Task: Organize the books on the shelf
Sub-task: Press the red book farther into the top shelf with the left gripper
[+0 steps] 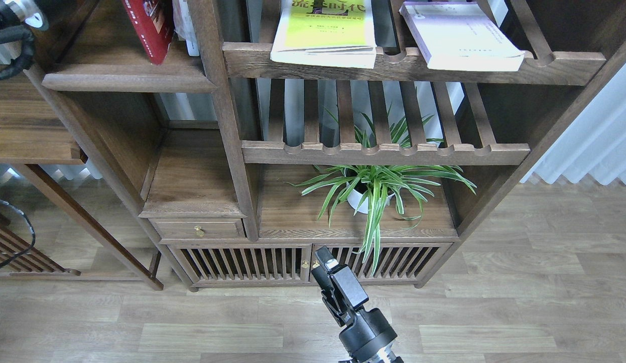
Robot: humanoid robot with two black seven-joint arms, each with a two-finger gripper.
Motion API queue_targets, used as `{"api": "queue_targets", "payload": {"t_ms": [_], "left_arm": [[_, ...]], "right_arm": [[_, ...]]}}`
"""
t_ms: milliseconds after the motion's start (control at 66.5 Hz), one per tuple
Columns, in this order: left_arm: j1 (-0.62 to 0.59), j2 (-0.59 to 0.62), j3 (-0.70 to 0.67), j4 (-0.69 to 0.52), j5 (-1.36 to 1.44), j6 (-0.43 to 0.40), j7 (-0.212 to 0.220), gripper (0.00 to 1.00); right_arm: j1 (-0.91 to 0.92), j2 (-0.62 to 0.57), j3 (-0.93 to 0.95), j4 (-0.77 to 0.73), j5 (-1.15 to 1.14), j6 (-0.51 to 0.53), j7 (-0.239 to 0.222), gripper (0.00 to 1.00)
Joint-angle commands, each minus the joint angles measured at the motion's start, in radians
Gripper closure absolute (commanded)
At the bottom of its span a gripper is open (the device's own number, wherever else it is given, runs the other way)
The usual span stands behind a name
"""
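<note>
The red book [150, 27] stands leaning on the shelf [126, 80], a flat dark-brown board at the upper left, with nothing holding it. The yellow-green book [325, 35] and the pale lavender book [459, 38] lie flat on the slatted rack to the right. Only a bit of my left arm [13, 35] shows at the top left corner; its gripper is out of view. My right gripper [327, 267] hangs low in front of the cabinet doors, dark and seen from behind, so its fingers cannot be told apart.
A thick wooden post [222, 101] separates the shelf from the slatted racks [383, 151]. A potted spider plant [373, 186] sits below the lower rack. A small drawer [199, 229] and slatted cabinet doors [242, 262] are underneath. White curtains [595, 146] hang at the right.
</note>
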Motion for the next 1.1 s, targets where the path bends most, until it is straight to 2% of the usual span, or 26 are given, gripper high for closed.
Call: {"api": "queue_targets", "payload": {"t_ms": [0,150,451,707,857,1082], "left_arm": [[0.004,-0.040,-0.001,0.001,-0.049,0.000,-0.002,0.23],[0.005,-0.085,-0.036,0.004,-0.053,0.000,-0.003,0.23],[0.015,-0.117,-0.082,0.001,-0.127,0.000,-0.045,0.23],[0.058,-0.120,-0.111,-0.001,-0.319,0.000,-0.063,0.23],[0.101,-0.157,-0.128,-0.001,-0.443,0.000,-0.091,0.22],[0.145,-0.213,-0.148,-0.001,-0.553,0.000,-0.097,0.22]], "right_arm": [[0.000,0.000,0.000,0.000,-0.001,0.000,0.000,0.01],[0.000,0.000,0.000,0.000,0.001,0.000,0.001,0.01],[0.000,0.000,0.000,0.000,-0.001,0.000,0.002,0.01],[0.000,0.000,0.000,0.000,-0.001,0.000,0.000,0.01],[0.000,0.000,0.000,0.000,-0.001,0.000,0.000,0.01],[0.000,0.000,0.000,0.000,-0.001,0.000,0.000,0.01]]}}
